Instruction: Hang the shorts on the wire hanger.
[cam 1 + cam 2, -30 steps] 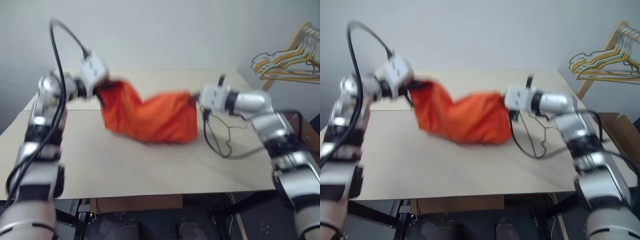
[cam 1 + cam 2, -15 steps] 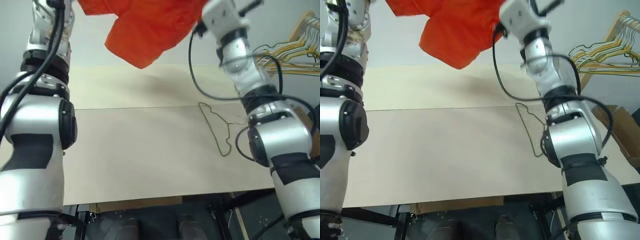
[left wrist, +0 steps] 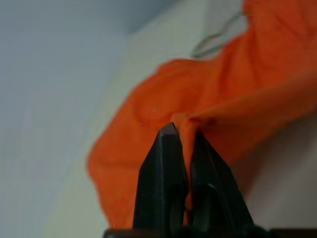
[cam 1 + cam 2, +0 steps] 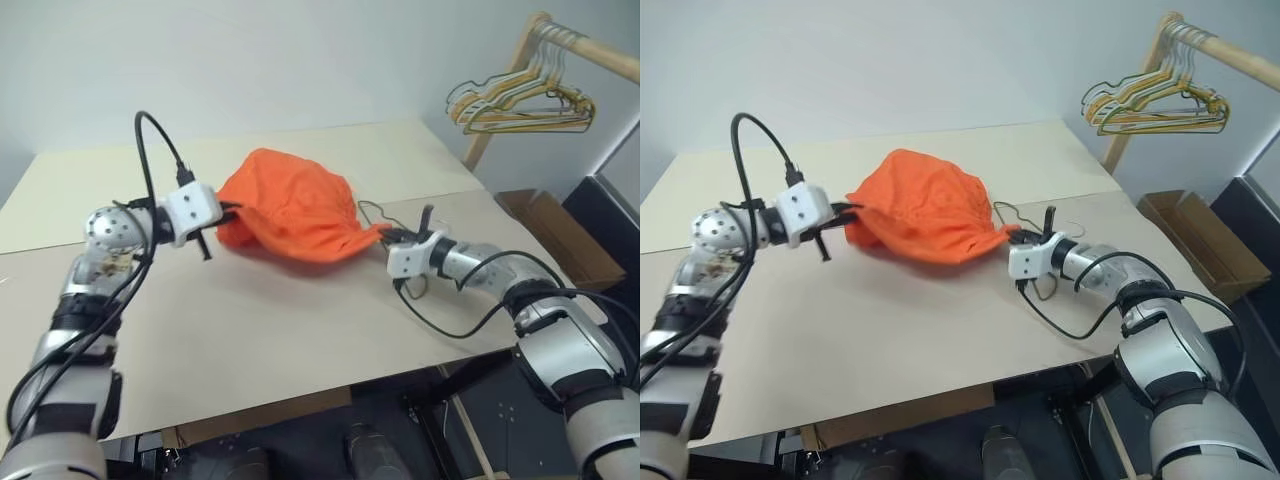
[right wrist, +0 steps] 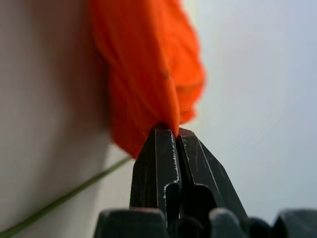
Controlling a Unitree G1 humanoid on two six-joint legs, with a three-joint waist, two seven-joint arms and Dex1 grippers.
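The orange shorts (image 4: 290,205) lie in a puffed mound on the table (image 4: 250,330). My left gripper (image 4: 224,210) is shut on the fabric at the mound's left edge; its black fingers (image 3: 166,148) pinch a fold. At the mound's right corner my right gripper (image 4: 383,236) is shut on the fabric, low over the table. The wire hanger (image 4: 1006,207) lies flat on the table, partly under the right side of the shorts. A stretch of its thin wire (image 5: 64,198) runs beside my right gripper.
A wooden rack (image 4: 585,45) at the far right carries a bunch of yellowish hangers (image 4: 520,105). A cardboard box (image 4: 545,225) sits on the floor past the table's right edge. A black cable (image 4: 440,322) loops on the table by my right arm.
Half a second ago both grippers held the shorts high above the table. They have come down, and the shorts now rest on the table over part of the hanger. The camera view has shifted too.
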